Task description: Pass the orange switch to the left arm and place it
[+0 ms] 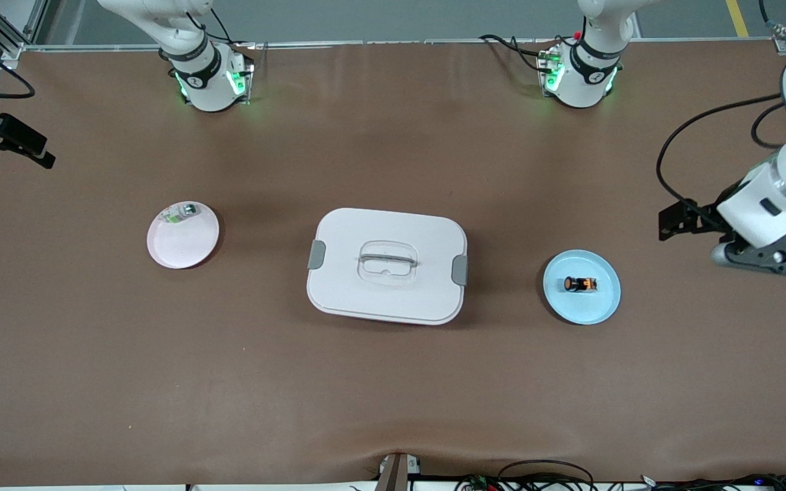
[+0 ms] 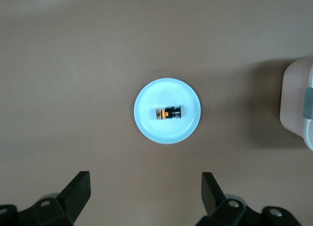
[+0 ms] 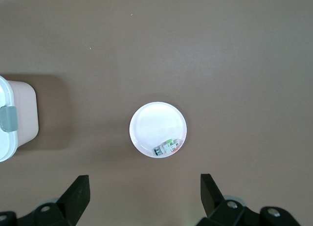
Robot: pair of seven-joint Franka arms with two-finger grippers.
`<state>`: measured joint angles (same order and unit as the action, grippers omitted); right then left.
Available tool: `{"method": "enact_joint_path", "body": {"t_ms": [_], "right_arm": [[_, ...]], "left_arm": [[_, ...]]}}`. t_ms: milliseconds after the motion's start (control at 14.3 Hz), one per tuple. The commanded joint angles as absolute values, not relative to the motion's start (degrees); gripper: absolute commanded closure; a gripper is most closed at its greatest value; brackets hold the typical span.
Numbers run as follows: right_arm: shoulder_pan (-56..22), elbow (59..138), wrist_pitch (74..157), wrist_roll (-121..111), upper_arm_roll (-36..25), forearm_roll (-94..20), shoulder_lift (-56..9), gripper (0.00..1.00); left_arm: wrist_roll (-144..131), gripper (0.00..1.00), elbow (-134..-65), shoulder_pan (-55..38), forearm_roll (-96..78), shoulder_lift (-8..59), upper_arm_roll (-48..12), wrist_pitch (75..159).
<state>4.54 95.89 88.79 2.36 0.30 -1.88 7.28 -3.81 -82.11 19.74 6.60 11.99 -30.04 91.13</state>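
The orange switch (image 1: 581,284) lies on its side in the middle of a round blue plate (image 1: 594,310), toward the left arm's end of the table. The left wrist view shows the switch (image 2: 168,113) on that plate (image 2: 146,123) far below. My left gripper (image 2: 145,179) hangs high over bare table beside the plate, open and empty. The white lidded box (image 1: 366,293) stands shut in the middle of the table, and one corner of the box (image 2: 296,103) shows in the left wrist view. My right gripper (image 3: 145,182) is open and empty, high over the right arm's end.
A pink plate (image 1: 181,249) sits toward the right arm's end of the table, with a small green-and-silver component (image 1: 181,213) at its rim. The right wrist view shows this plate (image 3: 151,123), the component (image 3: 166,147) and the box's grey latch (image 3: 7,118). Cables run along the table's near edge (image 1: 543,477).
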Motion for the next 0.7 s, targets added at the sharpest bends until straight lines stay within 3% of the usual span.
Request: {"method": "enact_joint_path", "body": {"t_ms": [0, 279, 627], "right_arm": [[4.31, 94.66, 84.22, 2.37, 0.53, -1.14, 6.51, 0.00], [4.92, 93.08, 84.02, 2.46, 0.53, -1.32, 5.89, 0.00], [6.06, 91.76, 83.58, 2.55, 0.35, -1.32, 5.89, 0.00]], "left_arm": [[-6.42, 0.00, -83.32, 15.60, 2.74, 6.87, -23.34, 87.55], [-6.50, 0.00, -83.32, 3.27, -1.14, 4.14, -8.38, 84.99], [-6.50, 0.00, -83.32, -0.18, -1.41, 1.94, -2.20, 84.46]]}}
